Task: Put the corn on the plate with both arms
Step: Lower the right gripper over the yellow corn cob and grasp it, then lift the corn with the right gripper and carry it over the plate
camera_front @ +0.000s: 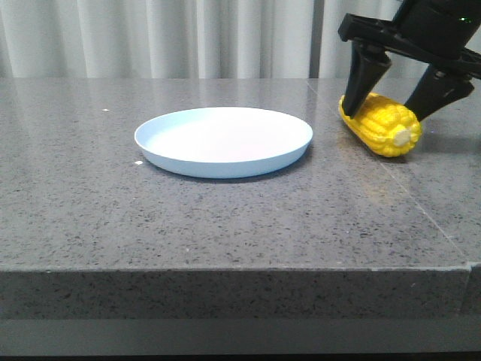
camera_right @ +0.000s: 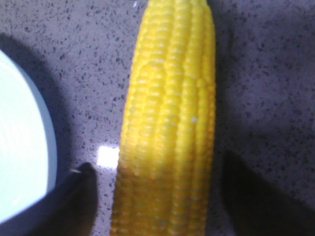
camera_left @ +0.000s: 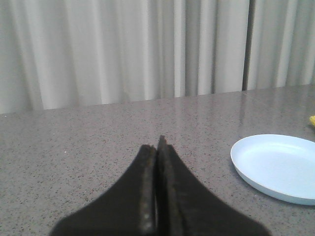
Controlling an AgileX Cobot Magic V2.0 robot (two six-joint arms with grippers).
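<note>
The yellow corn (camera_front: 383, 125) lies on the grey table at the right, its pale cut end facing front. My right gripper (camera_front: 394, 105) is open and straddles it, one finger on each side, with a gap to each finger in the right wrist view, where the corn (camera_right: 170, 123) fills the middle. The pale blue plate (camera_front: 224, 140) sits empty at the table's centre, left of the corn. It also shows in the left wrist view (camera_left: 280, 167) and the right wrist view (camera_right: 22, 157). My left gripper (camera_left: 157, 147) is shut and empty, left of the plate, not seen in the front view.
The grey speckled table (camera_front: 225, 218) has its front edge near the camera. A seam runs across the top at the right. White curtains (camera_front: 188, 37) hang behind the table.
</note>
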